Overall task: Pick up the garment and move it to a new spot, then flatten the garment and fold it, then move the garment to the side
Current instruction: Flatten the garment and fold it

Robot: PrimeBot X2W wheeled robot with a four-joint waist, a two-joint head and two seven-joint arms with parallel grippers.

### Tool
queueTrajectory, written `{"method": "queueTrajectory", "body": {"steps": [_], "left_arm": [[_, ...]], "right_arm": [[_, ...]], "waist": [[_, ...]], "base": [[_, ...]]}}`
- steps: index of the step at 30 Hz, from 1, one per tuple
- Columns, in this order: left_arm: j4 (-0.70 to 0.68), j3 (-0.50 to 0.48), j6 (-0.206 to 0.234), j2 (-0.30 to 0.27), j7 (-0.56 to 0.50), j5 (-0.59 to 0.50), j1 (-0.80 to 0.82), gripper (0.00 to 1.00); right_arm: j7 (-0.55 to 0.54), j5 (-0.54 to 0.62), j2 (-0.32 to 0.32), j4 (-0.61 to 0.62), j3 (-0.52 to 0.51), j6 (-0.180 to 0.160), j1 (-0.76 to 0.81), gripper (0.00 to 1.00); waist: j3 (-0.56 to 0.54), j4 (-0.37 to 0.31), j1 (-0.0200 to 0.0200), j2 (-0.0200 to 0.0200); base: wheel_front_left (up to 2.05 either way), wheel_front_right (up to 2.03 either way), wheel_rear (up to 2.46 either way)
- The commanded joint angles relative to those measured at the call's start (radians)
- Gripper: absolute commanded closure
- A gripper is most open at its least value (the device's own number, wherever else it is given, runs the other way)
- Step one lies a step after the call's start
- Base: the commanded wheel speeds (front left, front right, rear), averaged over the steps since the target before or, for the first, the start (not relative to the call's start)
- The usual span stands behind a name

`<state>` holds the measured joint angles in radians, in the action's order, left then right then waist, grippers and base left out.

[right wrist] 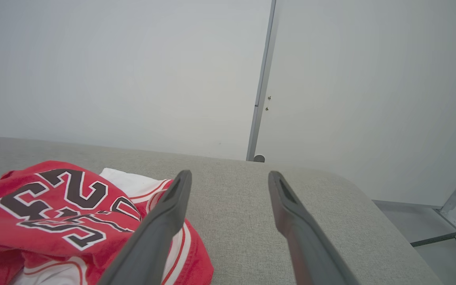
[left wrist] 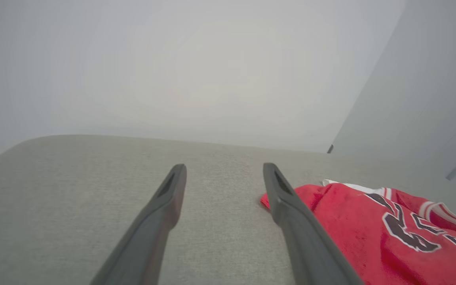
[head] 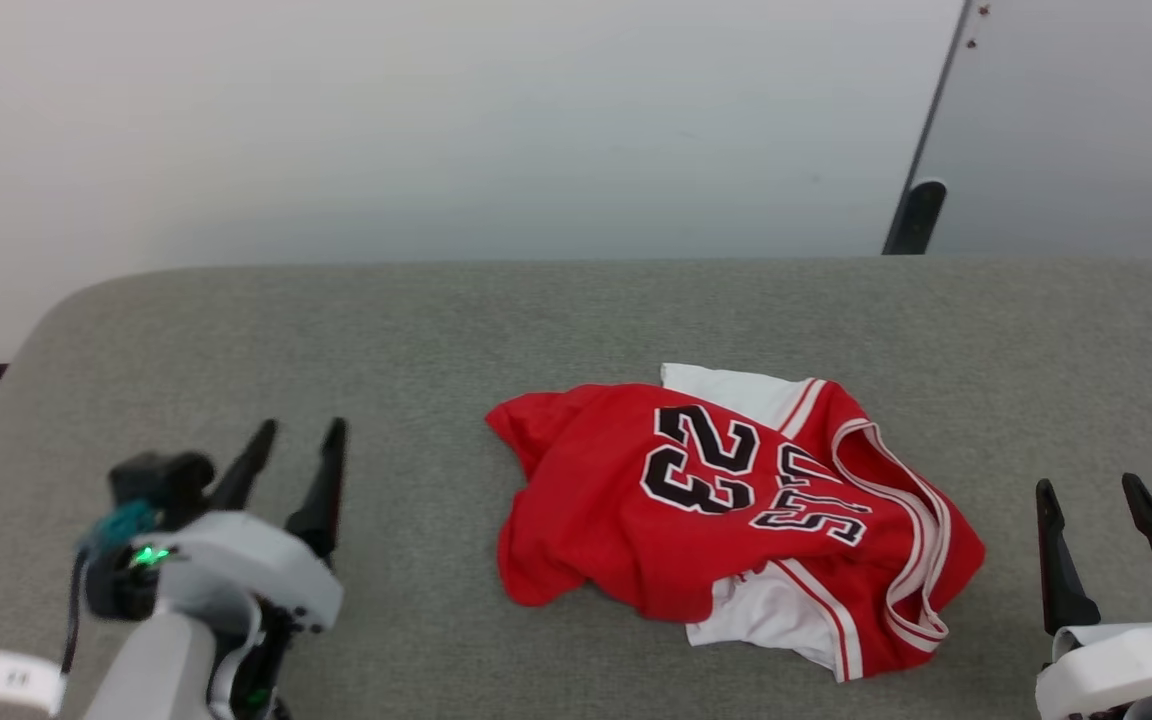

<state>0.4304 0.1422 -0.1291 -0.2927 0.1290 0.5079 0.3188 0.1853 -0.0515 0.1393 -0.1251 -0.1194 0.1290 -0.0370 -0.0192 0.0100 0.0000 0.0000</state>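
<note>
red cloth bunched in a loose heap, the garment (head: 726, 500) lies on the grey fabric-covered counter (head: 416, 330), right of centre in the head view, its black, white-edged "23" facing up and turned sideways, the lettering beside it partly lost in a fold. a white sleeve pokes out at the heap's far edge and another white panel with red stripes at its near edge; white-and-red striped trim curls along the side nearest the right claw (head: 1088, 485). that claw stands at the lower right, near the garment's trimmed edge but apart from it, its two dark fingers spread and holding nothing. the left claw (head: 301, 427) is poised over bare counter well to the left of the garment, fingers likewise spread and empty. in the left wrist view a red corner of the garment shows beside one finger. a white wall (head: 436, 120) rises behind the counter, with a thin dark seam right of centre.
</note>
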Motion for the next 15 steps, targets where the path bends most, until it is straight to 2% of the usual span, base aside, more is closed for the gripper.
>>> {"method": "queueTrajectory", "body": {"steps": [1, 9, 15], "left_arm": [[-0.013, 0.019, -0.003, -0.002, -0.032, 0.032, 0.015, 0.0], [-0.072, 0.145, -0.003, -0.06, -0.41, 0.296, 0.102, 0.0], [-0.063, 0.2, 0.015, -0.083, -0.649, 0.354, 0.145, 0.0]], "right_arm": [[0.005, 0.001, -0.003, -0.003, 0.004, 0.004, -0.014, 0.0], [-0.001, -0.02, 0.003, -0.012, 0.012, 0.004, -0.045, 0.0], [0.009, -0.026, -0.003, -0.022, 0.009, 0.004, -0.053, 0.0]], "waist": [[0.01, -0.02, 0.0, 0.0], [0.048, -0.076, 0.0, 0.0], [0.068, -0.106, 0.0, 0.0]], "base": [[0.0, 0.0, 0.0], [0.0, 0.0, 0.0], [0.0, 0.0, 0.0]]}}
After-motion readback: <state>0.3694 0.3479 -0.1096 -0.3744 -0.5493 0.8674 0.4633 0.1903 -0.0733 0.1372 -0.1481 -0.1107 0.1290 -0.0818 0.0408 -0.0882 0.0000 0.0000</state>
